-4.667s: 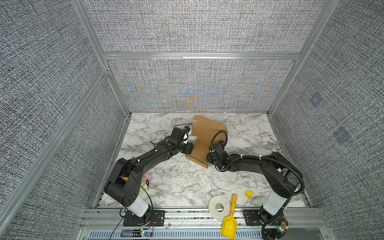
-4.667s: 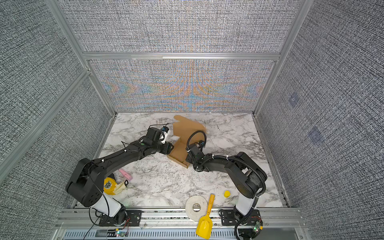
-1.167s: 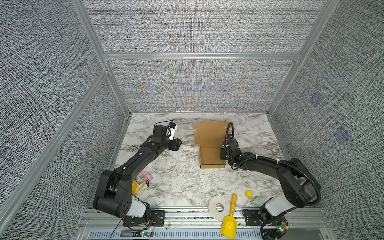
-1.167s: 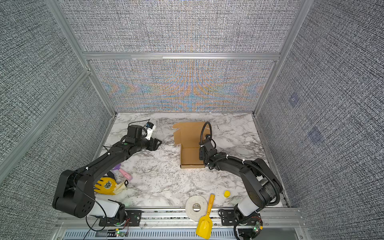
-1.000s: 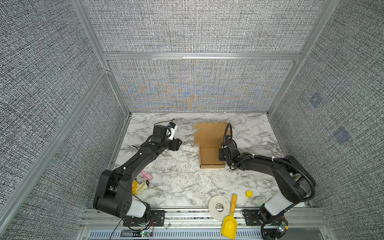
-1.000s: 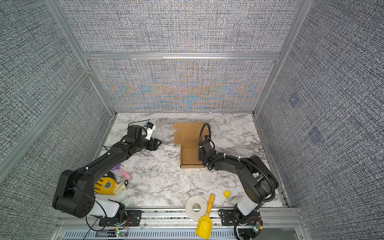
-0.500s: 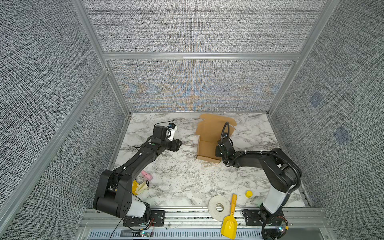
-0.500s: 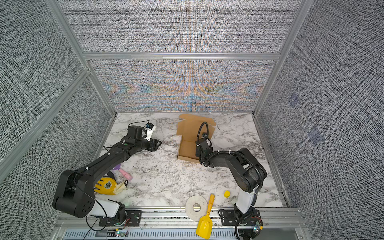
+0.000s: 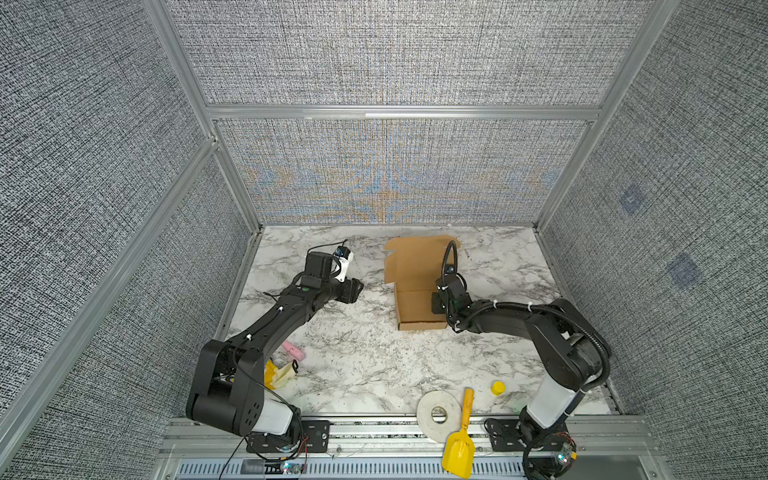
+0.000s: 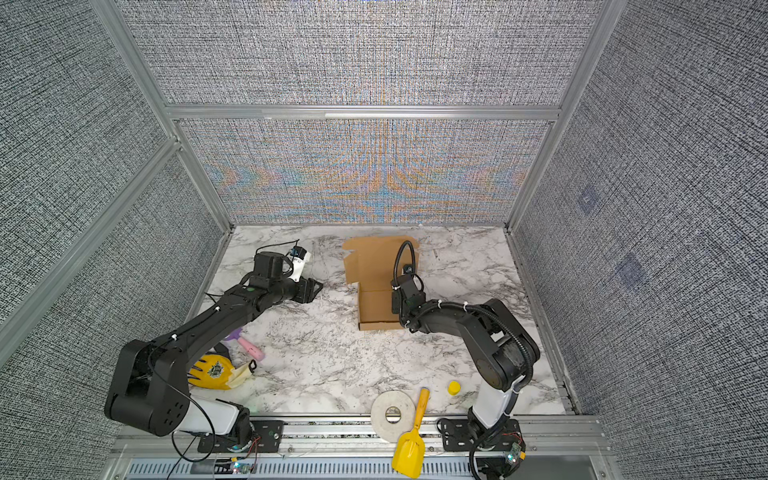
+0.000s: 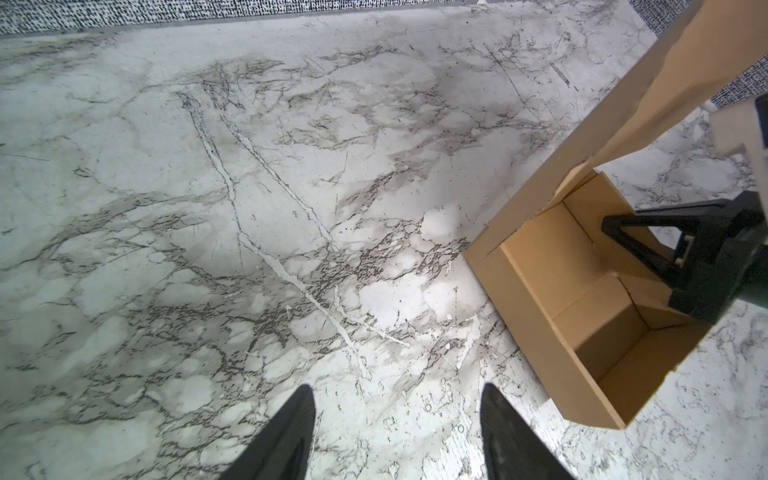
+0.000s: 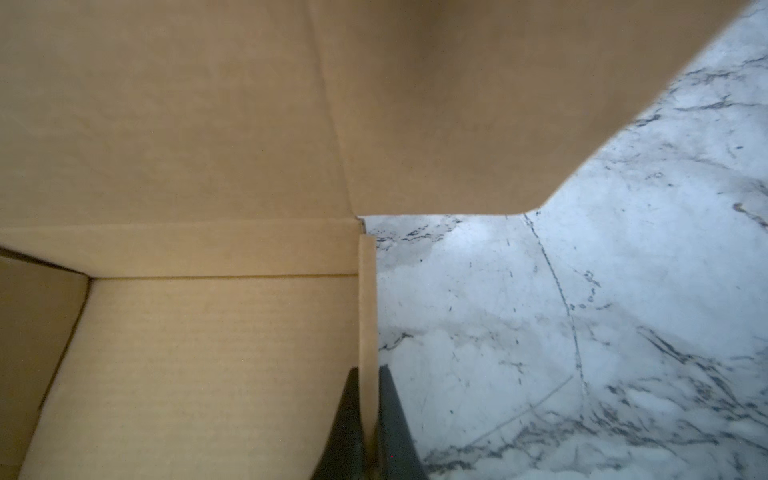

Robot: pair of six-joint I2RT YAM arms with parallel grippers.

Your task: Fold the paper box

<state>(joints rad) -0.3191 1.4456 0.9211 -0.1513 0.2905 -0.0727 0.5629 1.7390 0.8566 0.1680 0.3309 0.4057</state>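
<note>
The paper box is brown cardboard with its tray walls up and its lid standing open toward the back wall. My right gripper is shut on the tray's right side wall, one finger inside and one outside; in both top views it sits at that wall. My left gripper is open over bare marble, well to the left of the box, and it holds nothing.
A white tape roll, a yellow scoop and a small yellow cap lie near the front edge. A pink item and a yellow glove lie beside the left arm. Grey walls close in three sides.
My right gripper has shut on the box's side wall. The box turned askew half a second ago and now sits square again. The left arm has moved away from the box.
</note>
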